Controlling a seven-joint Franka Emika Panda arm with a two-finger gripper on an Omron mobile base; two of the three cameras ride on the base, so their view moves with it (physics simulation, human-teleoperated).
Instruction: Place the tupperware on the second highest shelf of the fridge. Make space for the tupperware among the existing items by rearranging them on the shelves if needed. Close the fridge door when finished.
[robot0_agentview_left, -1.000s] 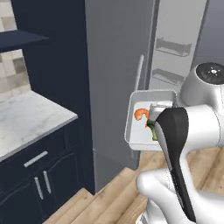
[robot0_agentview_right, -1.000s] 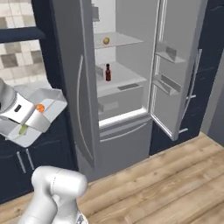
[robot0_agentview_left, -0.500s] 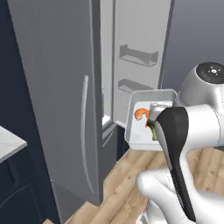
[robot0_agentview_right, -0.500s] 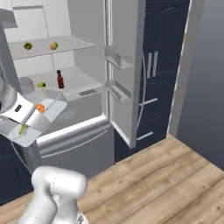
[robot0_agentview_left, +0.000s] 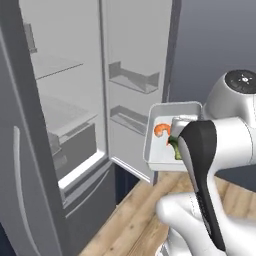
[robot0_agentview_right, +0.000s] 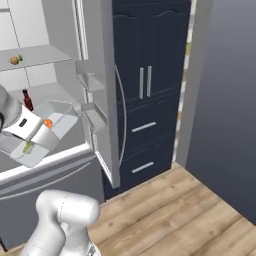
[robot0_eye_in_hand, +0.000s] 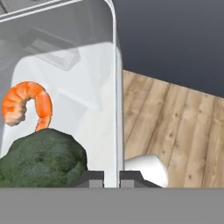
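The tupperware (robot0_agentview_left: 167, 135) is a shallow, translucent-white rectangular tray with rounded corners and thin upright walls, and it hangs in the air in front of the open fridge (robot0_agentview_left: 60, 125), held clear of the wooden floor (robot0_agentview_right: 170, 210). Inside it lie a curled orange shrimp (robot0_eye_in_hand: 25, 103) and a dark green broccoli floret (robot0_eye_in_hand: 41, 159), the floret touching the tail end of the shrimp. In the hand view the gripper (robot0_eye_in_hand: 111, 178) has its jaws pinched nearly together on the tray's thin side wall, one tip inside by the broccoli and the other outside. From the left base view the tray faces the camera tilted up on edge, next to the open door's railed bins (robot0_agentview_left: 132, 80). From the right base view it sits low and left, just before the fridge interior, below a pale grey shelf (robot0_agentview_right: 35, 55) that carries an orange fruit (robot0_agentview_right: 15, 60) with what looks like a green leaf, though it is small and hard to be sure. A slim dark red bottle (robot0_agentview_right: 27, 100) stands on a lower shelf just behind the tray. Dark navy cabinets (robot0_agentview_right: 147, 90) stand to the right of the open door.
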